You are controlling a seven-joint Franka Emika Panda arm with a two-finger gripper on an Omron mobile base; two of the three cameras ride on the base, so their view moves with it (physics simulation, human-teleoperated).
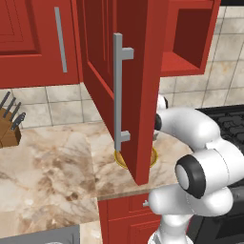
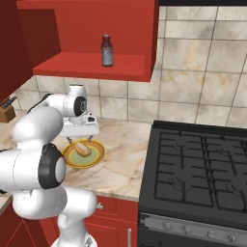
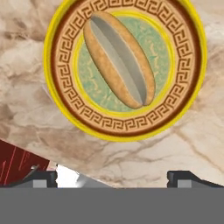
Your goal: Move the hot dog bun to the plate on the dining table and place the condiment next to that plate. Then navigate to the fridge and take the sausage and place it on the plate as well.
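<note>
The hot dog bun, tan and split along its top, lies on a round plate with a yellow rim and a pale green centre. This plate rests on the marble worktop beside the range. My gripper hovers just above the bun, open, with its fingertips spread wide and nothing between them. From the right base view the hand hangs over the plate's far edge. The condiment, a small dark-red bottle with a pale label, stands upright on the open red shelf above.
An open red cabinet door with a grey bar handle juts out over the worktop and hides most of the plate. The black range lies to the right. A knife block stands at the far left.
</note>
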